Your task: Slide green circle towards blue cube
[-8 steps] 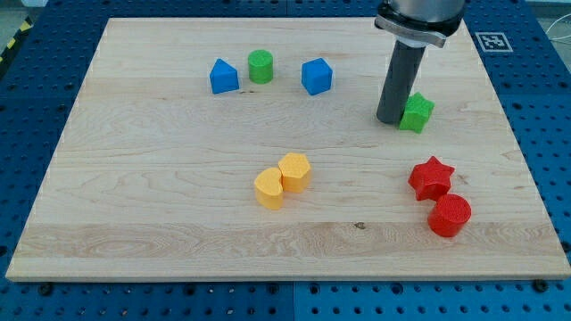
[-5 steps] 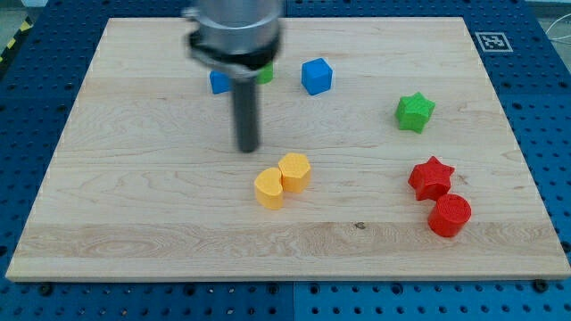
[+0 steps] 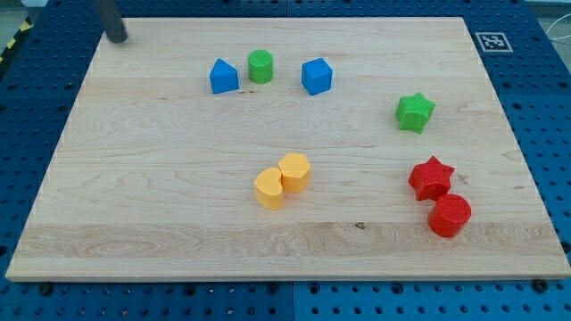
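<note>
Camera view: my tip (image 3: 117, 38) at board's (image 3: 178, 214) top-left corner, well apart from all blocks; rod only, no fingers, nothing held. Green circle (image 3: 260, 66) near view's top, between blue cube (image 3: 316, 76) on right and second blue block (image 3: 223, 77), perhaps house-shaped, on left; touches neither

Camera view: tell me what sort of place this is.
Probably a robotics lab bench. A wooden board lies on a blue perforated table, a printed marker tag sits at the board's corner, and small coloured blocks such as the green star are scattered about.
</note>
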Available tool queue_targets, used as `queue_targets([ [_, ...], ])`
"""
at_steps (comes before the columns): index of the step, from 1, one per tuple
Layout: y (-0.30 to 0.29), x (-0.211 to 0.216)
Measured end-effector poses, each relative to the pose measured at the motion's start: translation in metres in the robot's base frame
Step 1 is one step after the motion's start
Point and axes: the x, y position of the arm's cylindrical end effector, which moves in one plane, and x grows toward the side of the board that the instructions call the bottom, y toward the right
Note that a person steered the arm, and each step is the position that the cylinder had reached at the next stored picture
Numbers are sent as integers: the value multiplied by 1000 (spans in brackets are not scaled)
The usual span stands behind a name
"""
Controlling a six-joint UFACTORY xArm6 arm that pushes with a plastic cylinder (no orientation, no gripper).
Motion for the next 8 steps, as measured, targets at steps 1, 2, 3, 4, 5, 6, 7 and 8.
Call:
queue_targets([
  [1,56,-2],
  [2,119,6],
  [3,156,33],
  [4,162,65],
  [5,175,71],
  [6,215,72],
  [7,240,86],
  [8,247,107],
])
